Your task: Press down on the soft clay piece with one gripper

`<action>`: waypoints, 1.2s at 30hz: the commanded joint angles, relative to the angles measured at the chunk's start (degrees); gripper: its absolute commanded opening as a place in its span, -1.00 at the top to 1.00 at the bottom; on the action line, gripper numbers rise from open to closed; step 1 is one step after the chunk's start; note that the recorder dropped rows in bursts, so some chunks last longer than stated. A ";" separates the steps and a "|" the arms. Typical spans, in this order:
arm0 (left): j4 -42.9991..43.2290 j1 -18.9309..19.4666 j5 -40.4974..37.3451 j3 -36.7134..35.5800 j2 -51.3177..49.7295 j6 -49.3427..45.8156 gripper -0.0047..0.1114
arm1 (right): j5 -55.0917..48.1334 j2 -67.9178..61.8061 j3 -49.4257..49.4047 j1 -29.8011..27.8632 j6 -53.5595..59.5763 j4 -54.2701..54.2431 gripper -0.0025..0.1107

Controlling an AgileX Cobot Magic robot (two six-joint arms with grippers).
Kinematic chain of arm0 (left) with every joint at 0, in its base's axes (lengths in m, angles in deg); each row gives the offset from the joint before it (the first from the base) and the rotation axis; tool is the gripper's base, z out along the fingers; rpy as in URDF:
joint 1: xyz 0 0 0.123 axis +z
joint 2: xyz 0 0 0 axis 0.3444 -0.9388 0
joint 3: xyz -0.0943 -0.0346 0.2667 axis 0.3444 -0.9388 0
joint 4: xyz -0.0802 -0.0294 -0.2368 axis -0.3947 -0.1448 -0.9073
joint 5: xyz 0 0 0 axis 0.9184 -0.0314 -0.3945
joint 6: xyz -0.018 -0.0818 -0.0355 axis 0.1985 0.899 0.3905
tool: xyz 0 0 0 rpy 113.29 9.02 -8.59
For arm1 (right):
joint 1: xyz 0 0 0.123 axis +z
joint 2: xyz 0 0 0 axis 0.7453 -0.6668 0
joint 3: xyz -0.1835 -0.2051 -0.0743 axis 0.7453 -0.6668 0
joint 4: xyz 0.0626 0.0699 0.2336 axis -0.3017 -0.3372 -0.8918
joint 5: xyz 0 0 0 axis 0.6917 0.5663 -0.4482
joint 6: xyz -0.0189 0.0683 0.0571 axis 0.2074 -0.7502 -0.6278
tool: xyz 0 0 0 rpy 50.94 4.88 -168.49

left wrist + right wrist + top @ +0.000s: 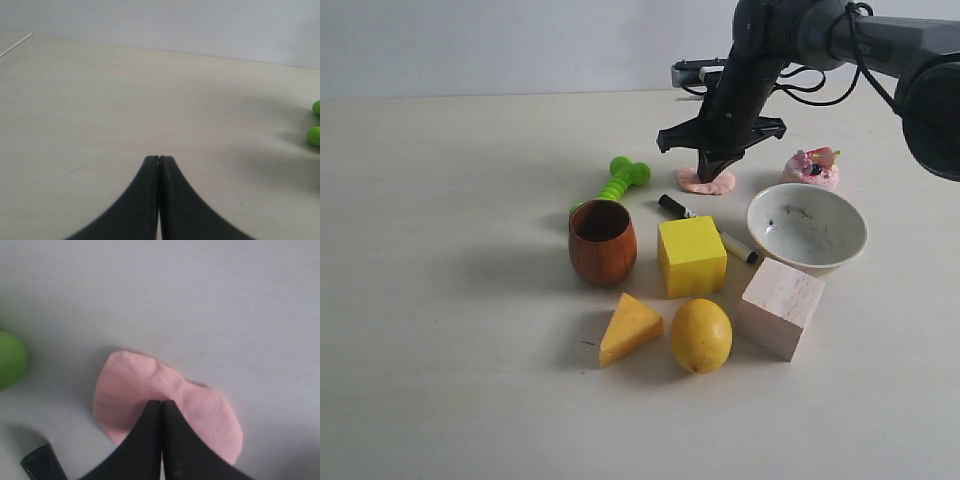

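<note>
The soft clay piece (705,183) (150,385) is a flat pale pink blob lying on the table behind the yellow cube (691,255). My right gripper (712,175) (160,402) is shut, its joined tips resting on the middle of the clay, where the surface looks dented. The fingers hide part of the blob. My left gripper (159,158) is shut with nothing in it, over bare table; it does not show in the exterior view.
Near the clay lie a green dumbbell toy (621,178), a black marker (705,226), a pink toy cake (812,167) and a white bowl (806,228). In front stand a brown wooden cup (602,242), a wooden block (780,306), a lemon (701,335) and a cheese wedge (629,327).
</note>
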 commanded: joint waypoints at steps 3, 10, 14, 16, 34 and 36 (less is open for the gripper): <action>-0.55 -0.30 0.60 0.18 0.33 -0.01 0.92 | -1.23 -3.85 -0.18 0.06 0.44 1.67 0.96; -0.55 -0.30 0.60 0.18 0.33 -0.01 0.92 | -2.00 -6.76 -0.18 0.06 0.33 2.03 0.96; -0.55 -0.30 0.60 0.18 0.33 -0.01 0.92 | -3.02 -8.38 -0.18 0.06 0.33 2.84 0.96; -0.55 -0.30 0.60 0.18 0.33 -0.01 0.92 | -3.28 -9.30 -0.18 0.06 0.33 2.97 0.96; -0.55 -0.30 0.60 0.18 0.33 -0.01 0.92 | -3.27 -9.32 -0.18 0.06 -0.28 2.51 0.96; -0.55 -0.30 0.60 0.18 0.33 -0.01 0.92 | -3.14 -8.70 -0.18 0.06 -0.28 2.51 0.96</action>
